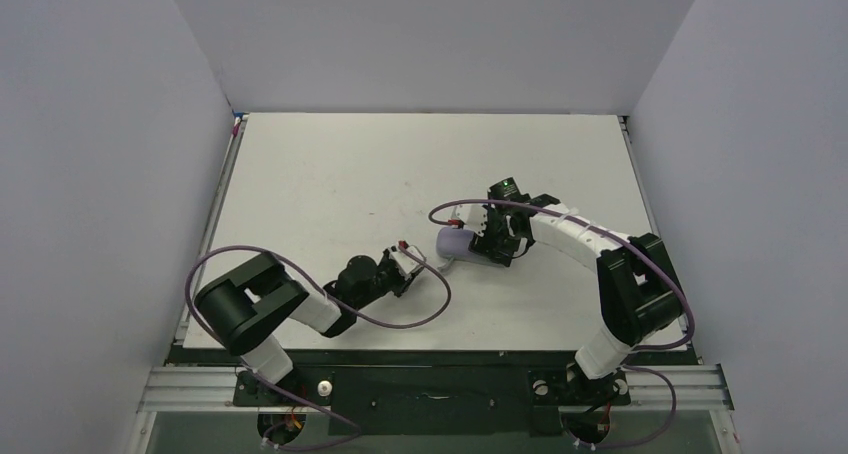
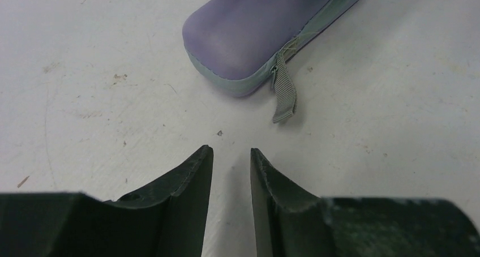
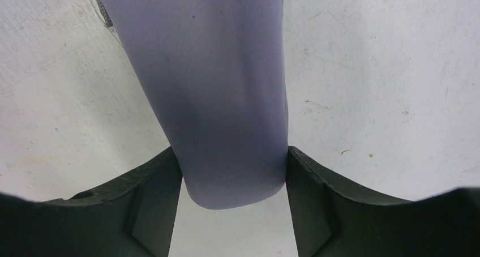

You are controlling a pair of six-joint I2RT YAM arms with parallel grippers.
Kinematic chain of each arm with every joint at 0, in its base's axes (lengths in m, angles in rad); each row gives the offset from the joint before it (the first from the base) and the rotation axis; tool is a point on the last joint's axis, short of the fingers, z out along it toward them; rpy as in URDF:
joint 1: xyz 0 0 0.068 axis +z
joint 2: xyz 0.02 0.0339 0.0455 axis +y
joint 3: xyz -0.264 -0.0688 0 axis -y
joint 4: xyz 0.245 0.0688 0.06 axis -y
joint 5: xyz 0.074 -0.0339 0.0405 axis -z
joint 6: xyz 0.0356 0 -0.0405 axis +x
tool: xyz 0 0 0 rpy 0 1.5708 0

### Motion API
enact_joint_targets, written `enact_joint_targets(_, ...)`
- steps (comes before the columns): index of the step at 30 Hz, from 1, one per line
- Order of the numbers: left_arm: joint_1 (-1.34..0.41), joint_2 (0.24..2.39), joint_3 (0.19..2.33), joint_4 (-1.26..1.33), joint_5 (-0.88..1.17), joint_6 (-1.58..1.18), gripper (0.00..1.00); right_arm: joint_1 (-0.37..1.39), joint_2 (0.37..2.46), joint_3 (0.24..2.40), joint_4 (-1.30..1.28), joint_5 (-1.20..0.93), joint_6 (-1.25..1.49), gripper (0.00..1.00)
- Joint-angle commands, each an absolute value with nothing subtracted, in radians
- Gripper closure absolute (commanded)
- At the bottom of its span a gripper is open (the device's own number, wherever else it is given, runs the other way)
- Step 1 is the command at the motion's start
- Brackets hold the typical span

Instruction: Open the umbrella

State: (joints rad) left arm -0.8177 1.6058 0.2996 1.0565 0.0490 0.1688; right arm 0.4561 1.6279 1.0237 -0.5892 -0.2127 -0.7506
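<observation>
The right jaws are clamped on one end of a lavender case (image 1: 455, 242) (image 3: 221, 98), one finger pressed to each side, and the case lies on the white surface (image 1: 330, 174) a little right of centre. The left jaws sit low over the surface just near-left of the case's rounded other end (image 2: 249, 36) by its grey zipper tab (image 2: 284, 93), slightly parted with nothing between them. The umbrella itself shows in no view.

No readable text, label, brand or number (in any view)
</observation>
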Motion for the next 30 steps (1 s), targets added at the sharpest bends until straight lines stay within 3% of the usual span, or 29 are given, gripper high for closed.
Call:
enact_joint_targets(1, -0.837, 1.692, 0.357, 1.32, 0.094, 0.21, 0.74, 0.44, 1.625, 1.008, -0.641, -0.198, -0.719, 0.55)
enact_joint_targets(13, -0.877, 1.939, 0.453, 1.437, 0.088, 0.217, 0.77, 0.436, 1.614, 1.001, -0.647, -0.237, -0.648, 0.57)
enact_joint_targets(24, -0.902, 2.014, 0.507, 1.452, 0.069, 0.199, 0.81, 0.446, 1.603, 0.987, -0.663, -0.258, -0.644, 0.6)
enact_joint_targets(30, -0.907, 2.019, 0.523, 1.451, 0.025, 0.193, 0.88, 0.458, 1.605, 0.98, -0.666, -0.261, -0.645, 0.63)
